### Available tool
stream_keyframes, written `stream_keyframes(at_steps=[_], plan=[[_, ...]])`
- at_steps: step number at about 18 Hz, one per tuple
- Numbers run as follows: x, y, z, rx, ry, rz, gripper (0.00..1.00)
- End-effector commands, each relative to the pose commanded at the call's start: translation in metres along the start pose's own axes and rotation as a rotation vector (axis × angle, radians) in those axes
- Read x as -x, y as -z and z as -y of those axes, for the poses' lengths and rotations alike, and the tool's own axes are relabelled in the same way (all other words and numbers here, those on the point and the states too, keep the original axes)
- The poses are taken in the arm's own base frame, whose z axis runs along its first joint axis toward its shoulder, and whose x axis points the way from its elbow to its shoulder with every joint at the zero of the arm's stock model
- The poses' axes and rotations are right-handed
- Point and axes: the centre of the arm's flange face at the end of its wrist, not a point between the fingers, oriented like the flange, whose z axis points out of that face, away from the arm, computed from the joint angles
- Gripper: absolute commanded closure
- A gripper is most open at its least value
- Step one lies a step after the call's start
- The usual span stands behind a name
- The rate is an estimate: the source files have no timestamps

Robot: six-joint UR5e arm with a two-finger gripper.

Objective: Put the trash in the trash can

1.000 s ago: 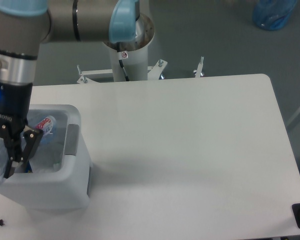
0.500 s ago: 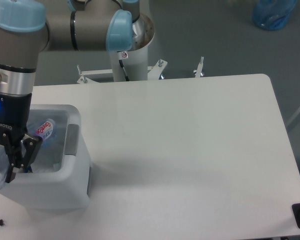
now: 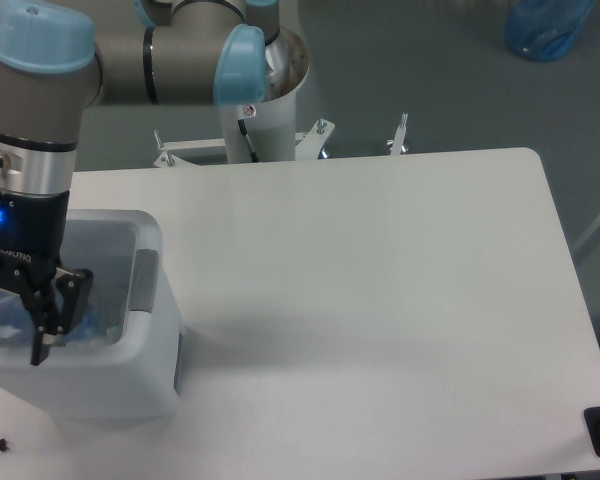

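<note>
Down at the lower left of the frame, the gripper point(image 3: 50, 325) hangs above the white trash can point(image 3: 145, 335), its fingers spread apart and holding nothing. Clear plastic trash point(image 3: 5, 312) shows faintly in the bin behind the fingers, blurred and hard to make out.

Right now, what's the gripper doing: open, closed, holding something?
Gripper: black fingers spread open over the white boxy plastic trash can; whether anything sits between them cannot be told.
</note>
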Motion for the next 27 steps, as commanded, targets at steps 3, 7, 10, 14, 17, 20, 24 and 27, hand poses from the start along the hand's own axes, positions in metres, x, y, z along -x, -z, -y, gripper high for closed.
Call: stream_keyframes(at_steps=[3,7,10,14,17,20,24,27], plan=[[0.025,0.006,0.002,-0.009,0.021,0.03,0.0],[0.09,0.041,0.002,-0.041,0.045,0.118,0.0],[0.141,0.06,0.0,-0.05,0.039,0.186,0.0],[0.194,0.087,-0.015,-0.039,0.014,0.255,0.0],[0.217,0.102,-0.025,-0.023,-0.024,0.295,0.0],[0.231,0.114,-0.037,0.064,-0.113,0.362,0.0],[0.246,0.125,-0.052,0.146,-0.202,0.396,0.0],[0.257,0.139,-0.061,0.209,-0.252,0.377,0.0]])
